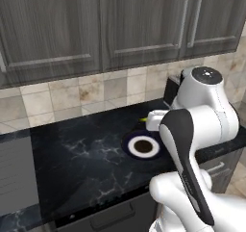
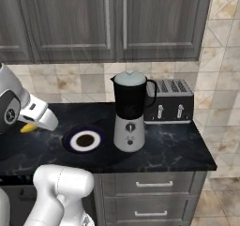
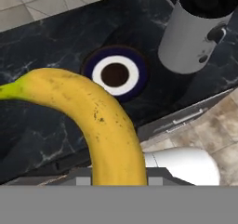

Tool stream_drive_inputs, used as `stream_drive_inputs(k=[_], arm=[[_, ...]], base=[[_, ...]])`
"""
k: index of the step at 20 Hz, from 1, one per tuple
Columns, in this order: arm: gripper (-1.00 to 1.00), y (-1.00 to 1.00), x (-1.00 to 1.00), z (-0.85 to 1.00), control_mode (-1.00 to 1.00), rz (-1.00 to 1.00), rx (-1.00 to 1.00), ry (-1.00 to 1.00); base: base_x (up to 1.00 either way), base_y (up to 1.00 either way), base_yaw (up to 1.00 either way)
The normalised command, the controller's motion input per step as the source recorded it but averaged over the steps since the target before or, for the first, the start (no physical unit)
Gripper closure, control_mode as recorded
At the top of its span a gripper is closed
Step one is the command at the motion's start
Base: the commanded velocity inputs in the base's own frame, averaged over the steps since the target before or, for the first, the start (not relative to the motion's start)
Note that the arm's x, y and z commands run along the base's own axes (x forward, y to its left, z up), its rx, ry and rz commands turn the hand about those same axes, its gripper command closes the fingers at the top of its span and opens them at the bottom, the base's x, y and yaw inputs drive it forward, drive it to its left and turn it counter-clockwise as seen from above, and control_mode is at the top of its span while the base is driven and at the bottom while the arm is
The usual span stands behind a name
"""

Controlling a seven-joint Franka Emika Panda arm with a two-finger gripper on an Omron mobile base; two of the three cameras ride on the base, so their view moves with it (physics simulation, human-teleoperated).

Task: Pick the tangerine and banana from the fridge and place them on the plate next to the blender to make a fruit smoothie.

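Note:
My gripper [image 3: 119,177] is shut on the banana [image 3: 103,121], a curved yellow fruit that runs up and left from the fingers in the hand view. In the base views the gripper [image 2: 33,124] hangs over the black counter, just left of the plate [image 2: 70,137], with the banana's tip [image 1: 143,119] poking out. The plate [image 1: 129,147] is a small dark blue dish with a white ring and dark centre; nothing lies on it. The blender [image 2: 130,112] stands right beside the plate [image 3: 93,65]. The tangerine and the fridge are out of view.
A black toaster [image 2: 168,101] sits behind the blender to its right. Grey wall cabinets [image 2: 108,23] hang above the tiled backsplash. The black marble counter [image 1: 77,159] stretches left of the plate, with drawers [image 2: 150,185] under its right part.

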Motion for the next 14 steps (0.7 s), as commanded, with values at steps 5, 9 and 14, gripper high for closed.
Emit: stream_drive_inputs(k=[5, 9, 14], arm=[[1.00, -0.16, 0.60, -0.78, -1.00, 0.00, 0.00, 0.13], [1.00, -0.23, 0.81, -0.86, -1.00, 0.00, 0.00, 0.16], [1.00, -0.24, 0.85, -0.65, -1.00, 0.00, -0.01, 0.08]], base=[[0.00, 0.00, 0.00], [0.00, 0.00, 0.00], [0.00, 0.00, 0.00]])
